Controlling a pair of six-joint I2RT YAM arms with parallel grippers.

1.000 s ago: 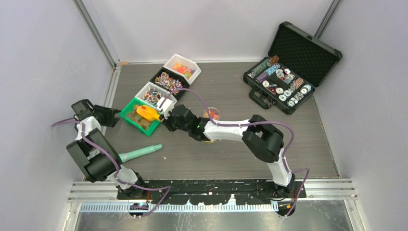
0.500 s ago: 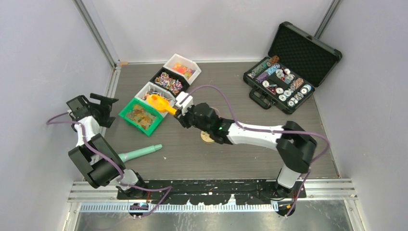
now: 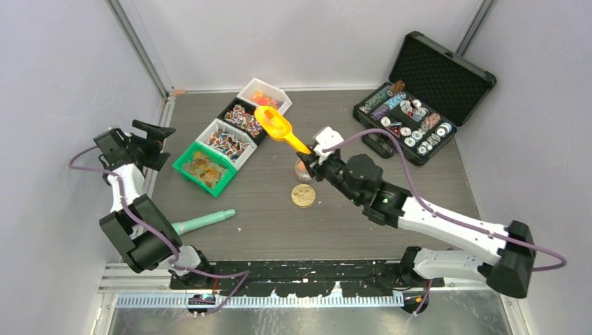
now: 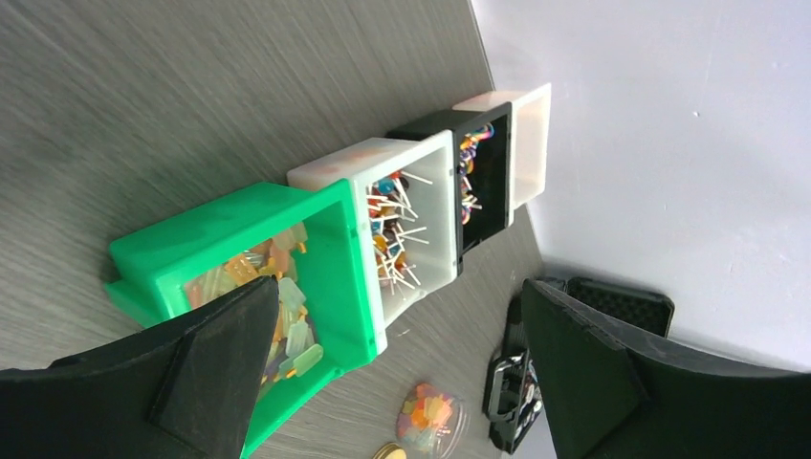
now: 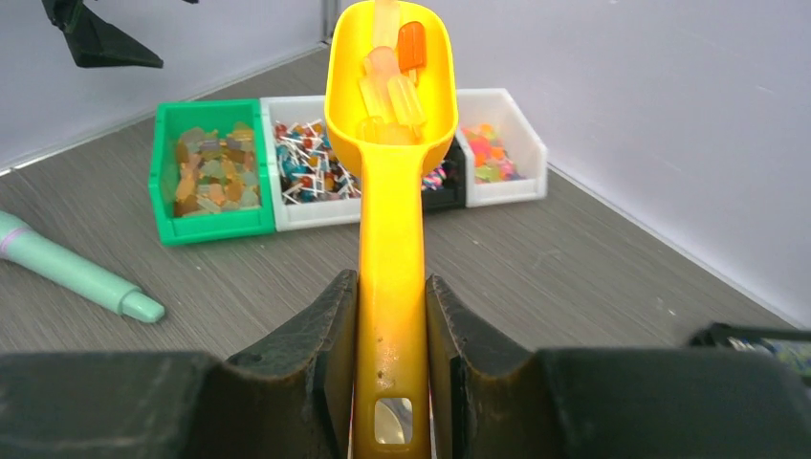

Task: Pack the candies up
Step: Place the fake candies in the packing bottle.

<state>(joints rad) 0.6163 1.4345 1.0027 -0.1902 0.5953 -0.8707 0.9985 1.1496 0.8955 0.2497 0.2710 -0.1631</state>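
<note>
Worktop [image 3: 279, 237]: grey wood-grain, walled on three sides.

Poker chip case [image 3: 419, 105]: open at far right, well apart from the work.

Right tool [image 5: 392, 325]: pressed onto the handle of the yellow scoop [image 5: 389, 191], one finger on each side, low on the handle. Scoop bowl held out over the middle of the worktop, near the black bin [image 3: 243, 116], roughly level.

Left tool [image 4: 397, 354]: spread wide, pinching nothing, hovering off the left edge, aimed at the bin row.

Bin row, near to far: green bin [image 3: 204, 167], white lollipop bin [image 3: 225, 139], black bin, far white bin [image 3: 264, 96]. All four touching, all holding sweets.

Mint-green pen [image 3: 204, 221]: lying loose near the left arm.

Clear round tub [image 4: 430, 418]: partly filled, just beside the right tool, mostly hidden under it from above.

Gold disc [image 3: 303, 195]: flat, near the tub.

Candies [image 5: 392, 72]: a few pale and orange pieces in the scoop bowl, lying toward the front lip; the bulk in the bins.

Risks, as judged:
- Spill on the way to the tub if the wrist tips forward.
- Scatter over worktop and disc from a fast pour; tub mouth looks no wider than the scoop.
- Tub knocked by the tool; probably light.
- Scoop twisting in the narrow pinch.
</note>
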